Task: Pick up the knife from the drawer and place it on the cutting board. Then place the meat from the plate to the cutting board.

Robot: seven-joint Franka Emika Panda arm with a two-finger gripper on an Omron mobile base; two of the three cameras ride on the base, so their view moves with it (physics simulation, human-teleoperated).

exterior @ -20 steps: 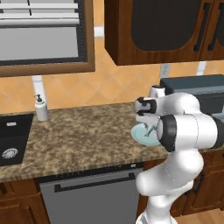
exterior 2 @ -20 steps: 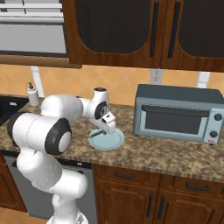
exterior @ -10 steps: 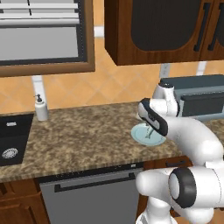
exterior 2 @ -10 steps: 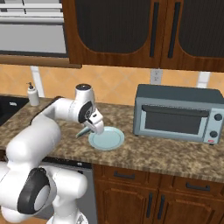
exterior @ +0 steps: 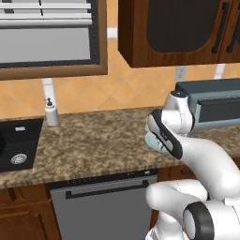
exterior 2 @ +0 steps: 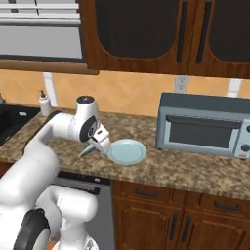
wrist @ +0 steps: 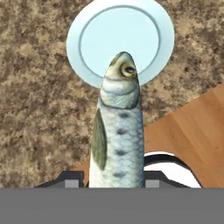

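Observation:
The meat, a grey-green scaly fish (wrist: 117, 131), hangs between my gripper's (wrist: 113, 181) two dark fingers and points toward the plate. Seen from the right base, my gripper (exterior 2: 100, 142) is shut on the fish (exterior 2: 87, 151) just left of the plate (exterior 2: 127, 152), above the granite counter. The pale blue plate (wrist: 120, 39) is round and bare. From the left base a sliver of the plate (exterior: 151, 139) peeks out behind my arm. The knife, the drawer and the cutting board are out of view.
A grey toaster oven (exterior 2: 202, 124) stands on the counter right of the plate. Far left are a soap dispenser (exterior: 51, 112) and the black sink (exterior: 16, 150). A dishwasher front (exterior: 103, 206) sits below the counter. Wood surface (wrist: 192, 131) shows past the counter edge.
My hand has swung from over the plate to its left side, carrying the fish with it. The plate now lies bare.

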